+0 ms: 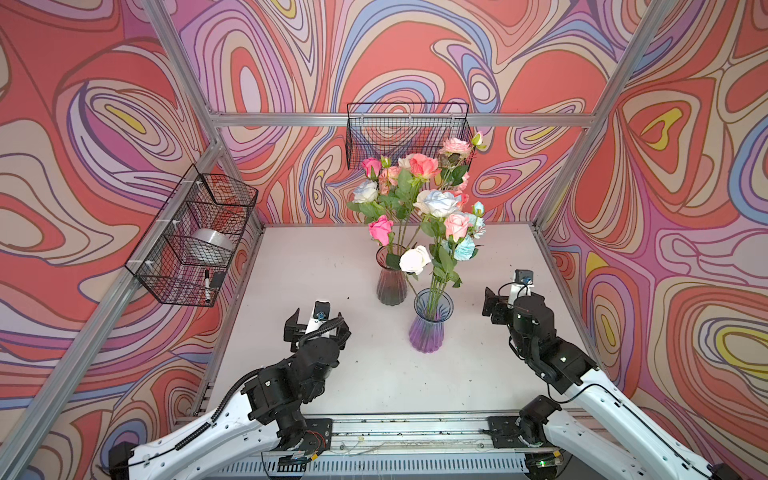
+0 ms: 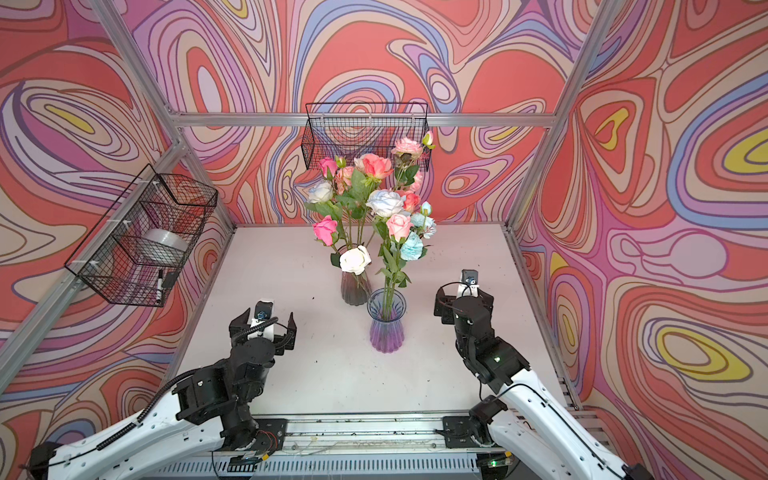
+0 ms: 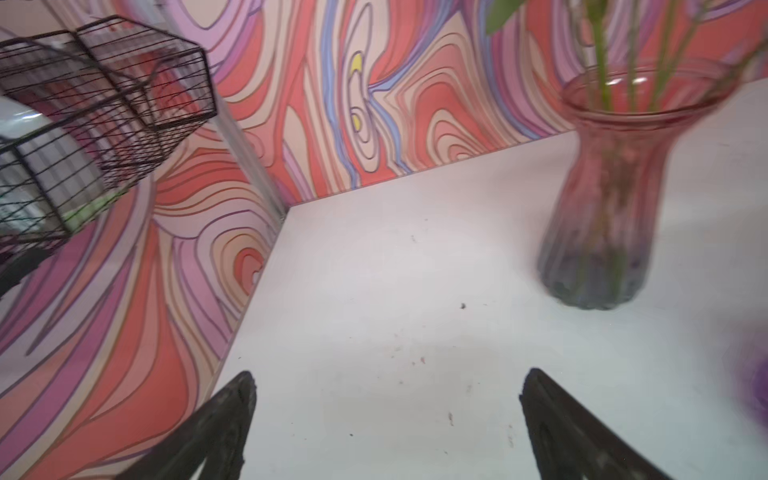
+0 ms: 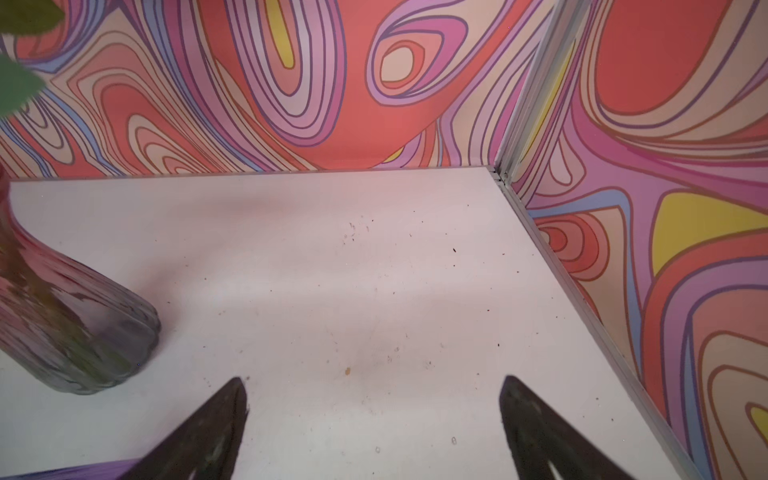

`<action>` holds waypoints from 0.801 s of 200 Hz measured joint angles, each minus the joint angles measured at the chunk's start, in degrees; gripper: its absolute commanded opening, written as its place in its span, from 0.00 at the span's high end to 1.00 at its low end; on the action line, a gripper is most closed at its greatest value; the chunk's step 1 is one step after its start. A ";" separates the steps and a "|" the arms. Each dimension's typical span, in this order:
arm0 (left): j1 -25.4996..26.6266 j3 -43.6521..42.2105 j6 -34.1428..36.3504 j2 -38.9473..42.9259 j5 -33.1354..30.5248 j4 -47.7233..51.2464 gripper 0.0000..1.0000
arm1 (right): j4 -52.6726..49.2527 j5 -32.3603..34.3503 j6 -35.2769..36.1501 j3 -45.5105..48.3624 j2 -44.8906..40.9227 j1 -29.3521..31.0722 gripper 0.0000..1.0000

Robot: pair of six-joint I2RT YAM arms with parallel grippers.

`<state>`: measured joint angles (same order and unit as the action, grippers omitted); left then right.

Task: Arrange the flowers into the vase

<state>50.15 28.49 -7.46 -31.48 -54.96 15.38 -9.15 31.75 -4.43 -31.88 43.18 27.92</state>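
While both arms hang at the lower edge of both top views, the left gripper [image 1: 318, 326] stands wide open with nothing between its jaws, and the right gripper [image 2: 464, 300] is likewise spread and empty. All the flowers [image 1: 415, 195] I can see stand in glass at the middle of the frame. Some are in the pink vase [image 1: 390, 286], the rest in the purple vase [image 1: 428, 328] just below and right of it; none lies on the table [image 1: 311, 257]. To my eye the arranging looks done, or nearly. The hazard now is top-heaviness: long stems lean outward over narrow-waisted vases, and the two bunches overlap. A gripper reaching in could snag a leaf and drag a stem out — or tip a vase. The white rose [image 1: 414, 259], hanging low beside the pink vase's rim, looks likeliest to slip.
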 measured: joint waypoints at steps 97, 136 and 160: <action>-34.27 -9.16 7.43 -25.29 27.96 -34.27 0.00 | 48.02 -10.10 12.68 14.91 27.50 -12.87 0.02; -37.53 -9.84 7.52 -37.44 33.20 -47.56 0.00 | 62.93 -11.87 12.92 16.57 36.54 -15.47 0.02; -38.12 -9.70 10.99 -48.83 35.45 -56.81 0.00 | 71.69 -12.55 11.23 16.79 42.95 -17.88 0.02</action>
<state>12.03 18.79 3.53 -80.31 -19.51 -41.43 62.54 19.20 6.81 -15.09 86.13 10.04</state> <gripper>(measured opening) 0.998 0.984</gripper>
